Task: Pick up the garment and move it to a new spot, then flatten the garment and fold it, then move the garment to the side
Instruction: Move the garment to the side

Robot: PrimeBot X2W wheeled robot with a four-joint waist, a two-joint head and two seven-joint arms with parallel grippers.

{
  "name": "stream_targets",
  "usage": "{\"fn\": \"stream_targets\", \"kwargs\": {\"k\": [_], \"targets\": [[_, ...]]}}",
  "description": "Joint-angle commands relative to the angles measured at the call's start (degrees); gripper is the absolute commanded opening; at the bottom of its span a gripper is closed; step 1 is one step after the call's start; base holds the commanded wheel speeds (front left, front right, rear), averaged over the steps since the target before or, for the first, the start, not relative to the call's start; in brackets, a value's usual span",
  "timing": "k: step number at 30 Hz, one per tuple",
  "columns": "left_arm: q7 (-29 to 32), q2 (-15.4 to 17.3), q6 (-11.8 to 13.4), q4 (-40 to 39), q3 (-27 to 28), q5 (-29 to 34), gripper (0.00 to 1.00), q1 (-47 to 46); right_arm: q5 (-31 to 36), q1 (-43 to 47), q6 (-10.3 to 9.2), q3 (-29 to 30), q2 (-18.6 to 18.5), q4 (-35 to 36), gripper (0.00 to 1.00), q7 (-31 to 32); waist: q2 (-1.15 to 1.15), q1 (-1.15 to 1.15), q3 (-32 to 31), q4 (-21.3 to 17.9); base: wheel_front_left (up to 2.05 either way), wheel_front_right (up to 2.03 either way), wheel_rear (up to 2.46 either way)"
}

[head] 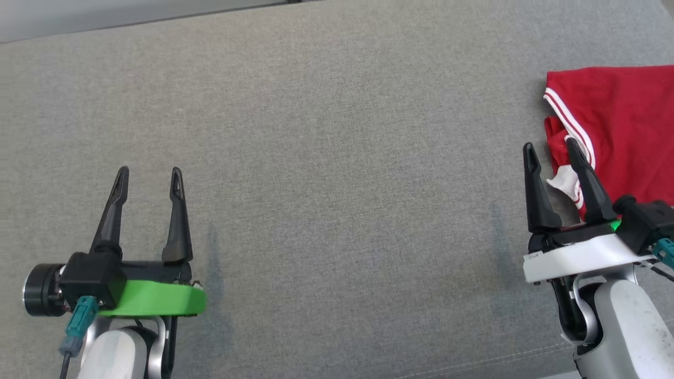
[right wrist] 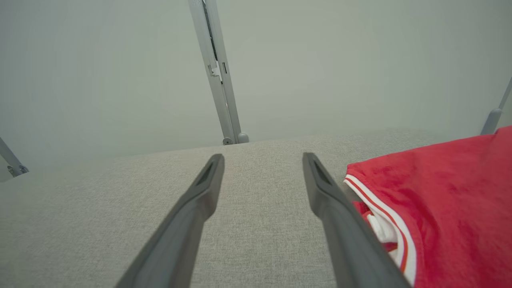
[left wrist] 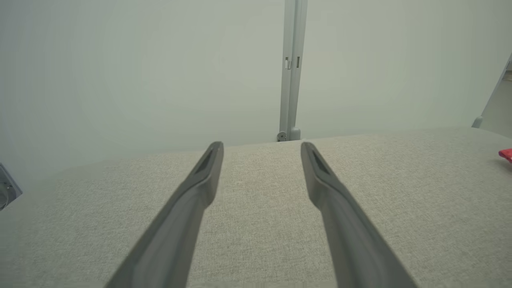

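Note:
The garment [head: 616, 126] is red with white stripes along one edge, folded and lying at the far right of the grey fabric surface [head: 326, 158], cut off by the picture's edge. My right gripper [head: 550, 150] is open just left of it, its right finger over the striped edge, nothing between the fingers. The right wrist view has the garment [right wrist: 448, 200] beside the right finger, with my right gripper [right wrist: 262, 160] open above bare fabric. My left gripper [head: 149, 176] is open at the lower left, far from the garment. In the left wrist view, my left gripper [left wrist: 262, 147] is empty and a red corner of the garment [left wrist: 506, 154] peeks in at the right edge.
The grey fabric surface stretches wide between and beyond both grippers. A pale wall with a vertical metal post [left wrist: 292, 80] stands behind its far edge. The surface's front seam [head: 500, 358] runs near the bottom right.

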State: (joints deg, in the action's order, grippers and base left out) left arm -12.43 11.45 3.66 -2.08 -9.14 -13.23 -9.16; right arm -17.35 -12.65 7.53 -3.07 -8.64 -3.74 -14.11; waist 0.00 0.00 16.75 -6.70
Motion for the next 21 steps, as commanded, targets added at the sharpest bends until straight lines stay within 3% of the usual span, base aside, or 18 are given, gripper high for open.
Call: {"fn": "stream_targets", "kwargs": {"k": [1, 21], "targets": [[-0.2, 0.3, 0.2, 0.2, 0.1, -0.1, 1.00, 1.0, 0.5, 1.3, -0.09, 0.3, 0.0, 0.2, 1.00, 0.3, 0.00, 0.00, -3.3, 2.4, 0.00, 0.00, 0.00], [3.0, 2.2, 0.4, 1.1, -1.2, -1.9, 1.00, 10.1, 2.4, 13.1, -0.08, 2.7, 1.4, 3.7, 1.00, 5.3, 0.00, 0.00, -13.8, 3.6, 0.00, 0.00, 0.00]]}}
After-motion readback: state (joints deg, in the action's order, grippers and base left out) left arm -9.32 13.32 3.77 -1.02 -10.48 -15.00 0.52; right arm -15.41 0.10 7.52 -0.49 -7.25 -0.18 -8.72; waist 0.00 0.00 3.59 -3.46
